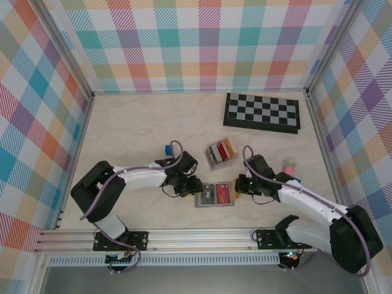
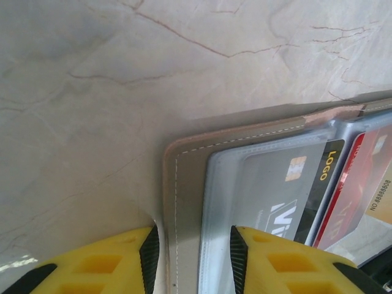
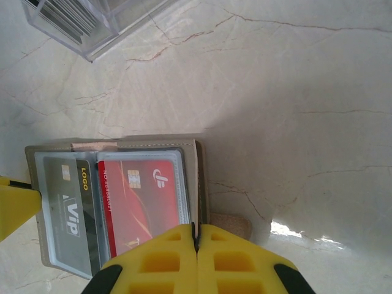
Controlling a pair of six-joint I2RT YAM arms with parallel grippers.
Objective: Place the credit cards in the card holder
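The grey card holder [image 1: 214, 196] lies open and flat on the table. A red credit card [image 3: 144, 202] sits in its right clear sleeve, and a grey-and-black card [image 3: 70, 208] marked LOGO in yellow sits in the left sleeve. My right gripper [image 3: 196, 229] is shut on the holder's right edge [image 3: 191, 177]. At the holder's left edge [image 2: 184, 184], my left gripper [image 2: 193, 245] stands open. One finger is on the table beside the edge and the other over the clear sleeve of the grey-and-black card [image 2: 269, 196]. In the top view, the left gripper [image 1: 193, 186] and right gripper [image 1: 237, 187] flank the holder.
A small clear rack of coloured cards [image 1: 220, 152] stands just behind the holder, its corner in the right wrist view [image 3: 86, 21]. A folded chessboard [image 1: 262, 112] lies at the back right. A blue object [image 1: 166, 150] and a pink-yellow object [image 1: 289, 164] sit near the arms.
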